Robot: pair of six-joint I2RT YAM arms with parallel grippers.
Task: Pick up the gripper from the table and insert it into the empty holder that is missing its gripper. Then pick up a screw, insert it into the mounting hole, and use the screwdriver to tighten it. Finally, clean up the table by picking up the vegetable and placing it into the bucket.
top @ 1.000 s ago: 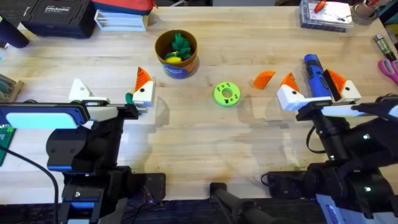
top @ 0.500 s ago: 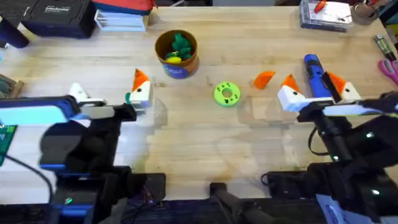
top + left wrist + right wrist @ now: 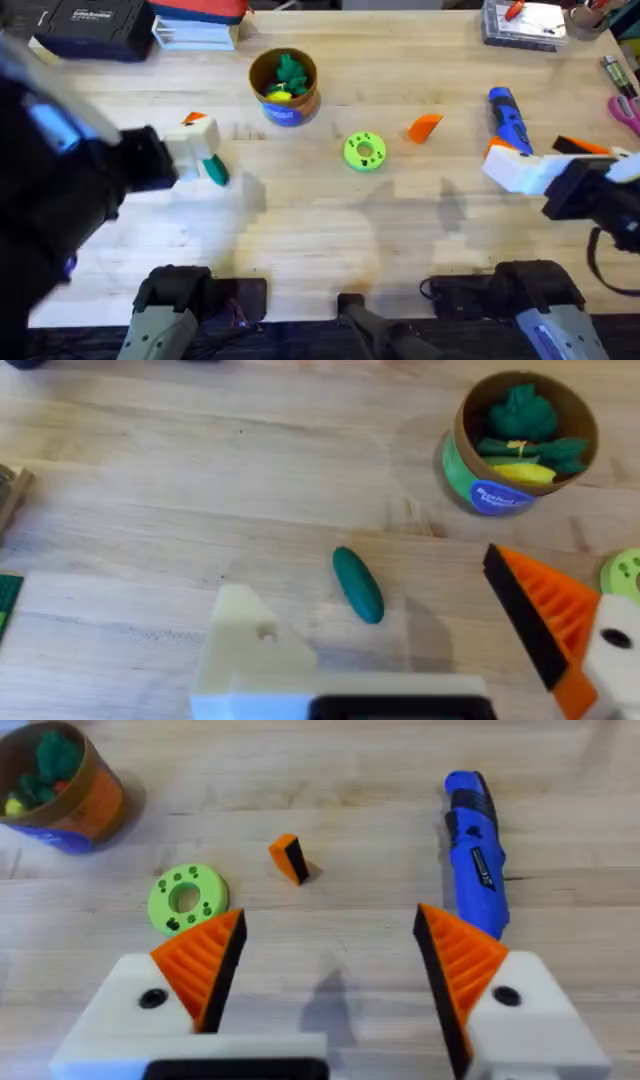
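Nearest to me, both arms have lifted off the worktop (image 3: 330,230) in the last second, rising up toward the camera. The left claw (image 3: 400,650), on the near left, is spread wide and holding nothing; one of its fingers is a bare white block, the empty holder (image 3: 250,645), while the other carries an orange ribbed tip. Between them on the wood lies the vegetable (image 3: 357,584), dark green and untouched. On the near right, the right claw (image 3: 325,960) is likewise released, both orange tips in place. Just beyond it the screwdriver (image 3: 508,118) lies along the right side, and left of that, near the middle, sits the loose gripper (image 3: 425,126), close to a green ring disc (image 3: 365,151). Farther back stands the bucket (image 3: 284,88), already holding toy greens. My reading is that nothing is done yet: the arms are only starting out, and the vegetable wants fetching first.
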